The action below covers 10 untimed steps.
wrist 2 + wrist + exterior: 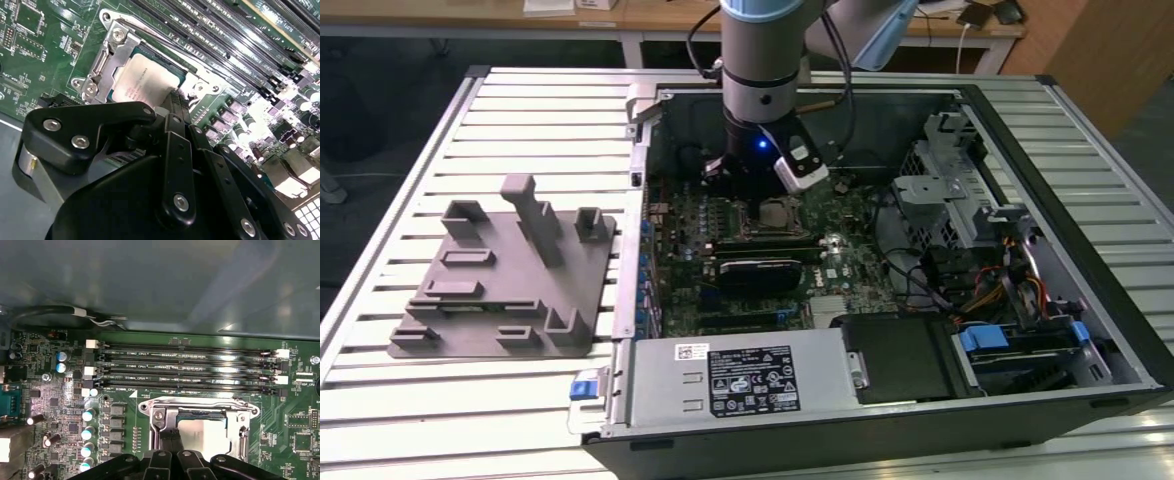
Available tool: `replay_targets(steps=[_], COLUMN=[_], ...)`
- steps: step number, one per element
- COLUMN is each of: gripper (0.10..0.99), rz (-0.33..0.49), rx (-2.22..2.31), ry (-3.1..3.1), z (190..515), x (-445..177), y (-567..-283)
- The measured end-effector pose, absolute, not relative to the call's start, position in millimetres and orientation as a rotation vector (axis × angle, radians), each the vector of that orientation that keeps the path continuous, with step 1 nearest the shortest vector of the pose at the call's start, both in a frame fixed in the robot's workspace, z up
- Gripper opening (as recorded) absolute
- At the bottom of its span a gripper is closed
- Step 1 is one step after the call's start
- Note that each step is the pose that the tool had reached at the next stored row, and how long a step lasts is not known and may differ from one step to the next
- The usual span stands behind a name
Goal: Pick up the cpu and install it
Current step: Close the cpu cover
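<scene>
Black linkage of my claw (172, 107) sits closest in both wrist views, fingers pressed together with tips right over the cpu (142, 82). That chip lies in the socket (200, 427), metal frame around it. From outside, the grey fixture (507, 280) rests on the surface at 9 o'clock from the case (881, 270).

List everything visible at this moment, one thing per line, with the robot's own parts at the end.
cpu: one, silver, lying in the motherboard socket, under the hand.
socket frame: one, metal, around the cpu.
memory slots: about eight, black, on both sides of the socket.
motherboard: one, green, inside the open computer case.
computer case: one, black and grey, on the slatted table.
fixture plate: one, grey, with upright posts, on the table at the exterior view's left.
arm: one, grey, reaching down into the case.
hand: one, black, its fingertips at the cpu's edge.
</scene>
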<state>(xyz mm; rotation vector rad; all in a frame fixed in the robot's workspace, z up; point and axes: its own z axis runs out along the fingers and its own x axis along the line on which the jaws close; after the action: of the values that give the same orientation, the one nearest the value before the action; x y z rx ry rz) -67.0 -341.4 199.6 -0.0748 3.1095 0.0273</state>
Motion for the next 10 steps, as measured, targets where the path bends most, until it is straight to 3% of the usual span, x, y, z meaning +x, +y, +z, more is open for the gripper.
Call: replay_targets(steps=[10], gripper=[0.106], rz=[0.027], rx=[-0.075], ry=[3.11], z=[204.0], x=[-66.5], y=[-341.4])
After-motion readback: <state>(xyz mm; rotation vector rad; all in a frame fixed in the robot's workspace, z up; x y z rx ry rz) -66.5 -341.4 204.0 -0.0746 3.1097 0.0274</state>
